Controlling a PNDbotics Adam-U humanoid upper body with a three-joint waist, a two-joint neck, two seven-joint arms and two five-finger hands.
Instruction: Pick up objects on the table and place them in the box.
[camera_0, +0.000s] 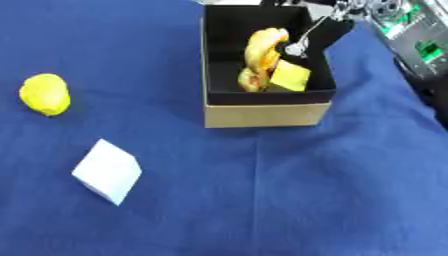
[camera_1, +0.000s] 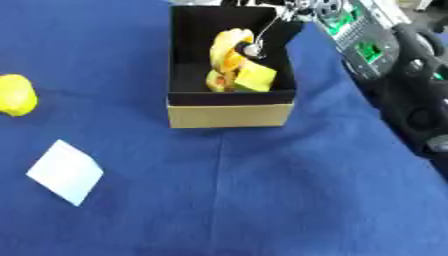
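two things lie well left of the box (camera_0: 262, 114); right hand (camera_0: 302, 42) inside it, grip unclear.

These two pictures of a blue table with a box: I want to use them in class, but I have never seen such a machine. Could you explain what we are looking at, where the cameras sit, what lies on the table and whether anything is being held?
Both pictures come from one stereo camera in a humanoid robot's head, looking down: one from its left eye, one from its right, at the same moment. The robot has two arms with fingered hands. Only its right hand shows, reaching from the upper right into the box, a cardboard box with a dark inside. Its tip sits among yellow and orange objects beside a yellow block; whether it holds anything cannot be told. On the blue cloth outside the box lie a yellow rounded object at the left and a white block nearer the camera. The left hand is out of view.
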